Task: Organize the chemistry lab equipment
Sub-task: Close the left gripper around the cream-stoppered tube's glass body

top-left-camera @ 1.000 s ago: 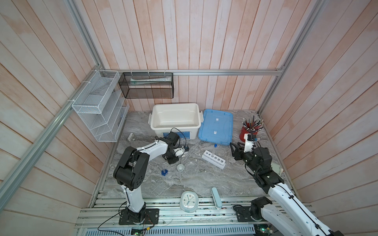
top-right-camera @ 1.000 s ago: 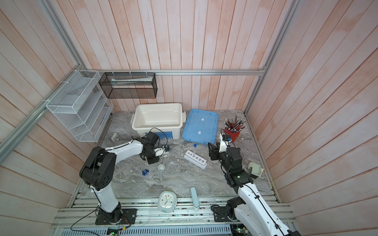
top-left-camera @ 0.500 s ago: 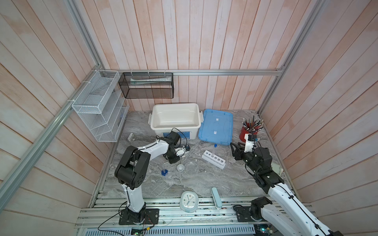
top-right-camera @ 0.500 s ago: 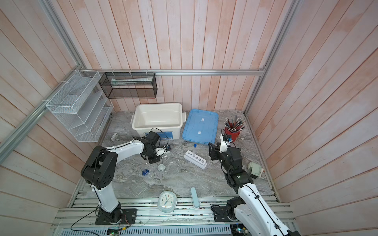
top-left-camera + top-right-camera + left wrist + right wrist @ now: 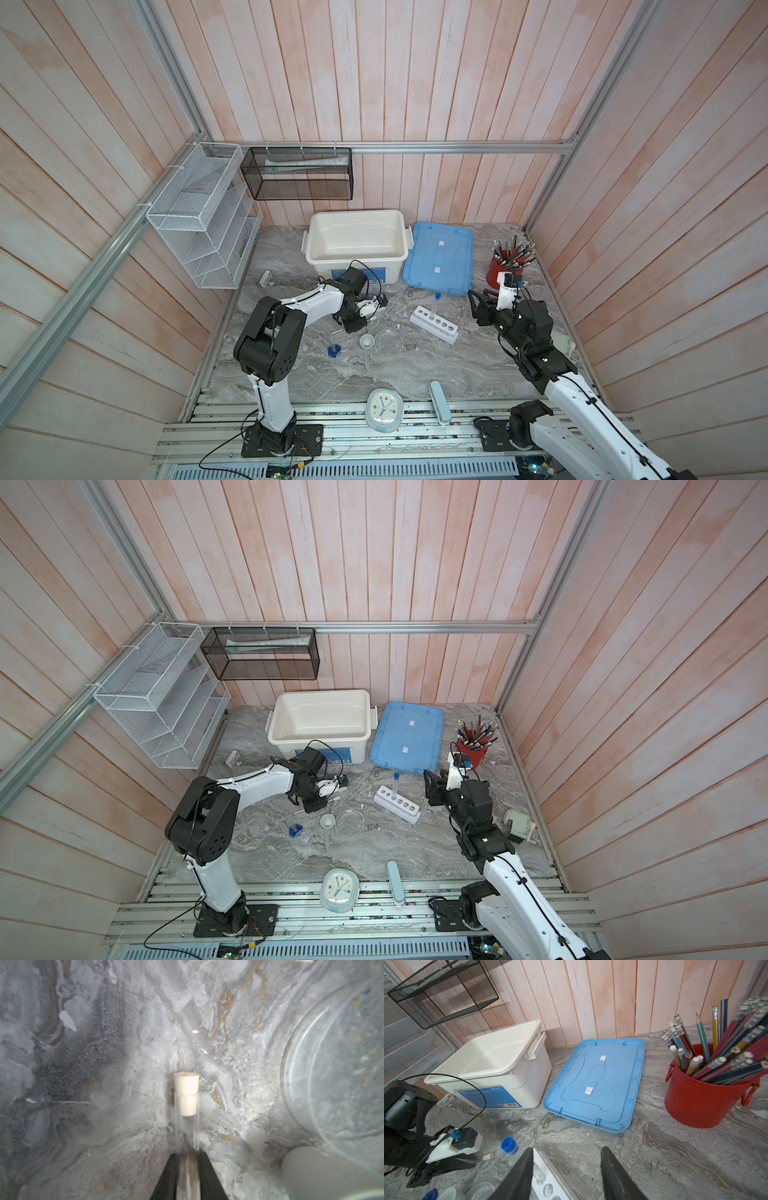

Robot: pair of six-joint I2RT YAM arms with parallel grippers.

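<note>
The left gripper (image 5: 188, 1156) is clenched on the clear tube with the white cap (image 5: 187, 1105), its two black fingers (image 5: 169, 1178) pressed against the glass on either side. The capped end sticks out past the fingertips, low over the grey table (image 5: 104, 1043). I cannot tell whether the tube rests on the table or is just clear of it. Just beside this gripper, toward the table's front edge in both top views, sit the small white dish (image 5: 366, 340) and the clear round dish (image 5: 388, 342). The blue-based vessel (image 5: 334, 351) is a little farther off. The right gripper (image 5: 567, 1148) hangs released, jaws wide apart and gripping nothing, right above one end of the white rack (image 5: 548, 1176). The blue-capped tube (image 5: 508, 1146) stands upright in one of the rack's inner holes, just beside one of that gripper's fingers.
</note>
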